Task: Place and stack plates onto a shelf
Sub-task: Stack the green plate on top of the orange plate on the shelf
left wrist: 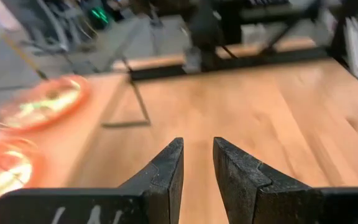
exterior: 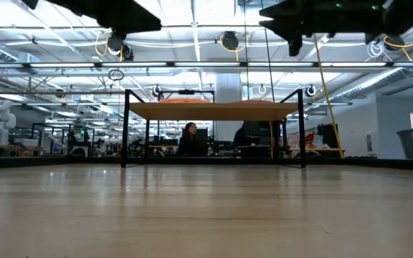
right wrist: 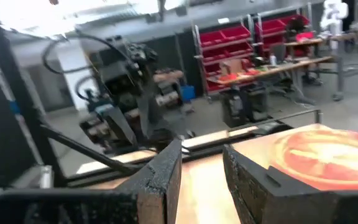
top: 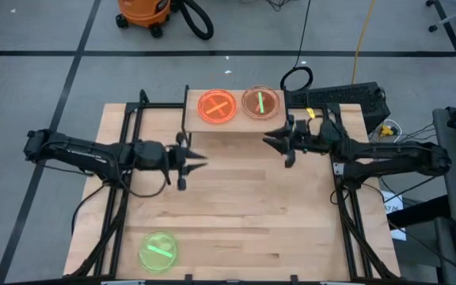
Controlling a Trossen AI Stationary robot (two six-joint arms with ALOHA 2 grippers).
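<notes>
A: Looking down on the desk. Seeing the shelf at 12 o'clock, carrying two stacks of plates: the orange plates on one side, a greenish-orange stack touching or just beside them.

B: And sitting alone at 7 o'clock, near the front edge, one green plate. Probably waiting for pickup, judging by the task.

A: Hovering at 9 o'clock of centre, the left end effector, fingers parted a little, holding nothing. Pointing toward 3 o'clock, well apart from the green plate.

B: Hanging at 2 o'clock, just off the shelf's front edge, the right end effector. Fingers also spread a little, gripping nothing. Looking like a release just off the shelf, though only guessing.

A: Showing the same in the right wrist view: a narrow gap between the fingers, an orange plate lying on the board beyond them.

B: Standing in the way of anything?

A: Hardly. Bare wood between the left end effector and the green plate. Only the shelf's thin black legs needing care on approach.

B: Around the desk: an orange vacuum on the floor at 11 o'clock, a bulky black case at 2 o'clock. Far behind, people sitting in the room.
</notes>
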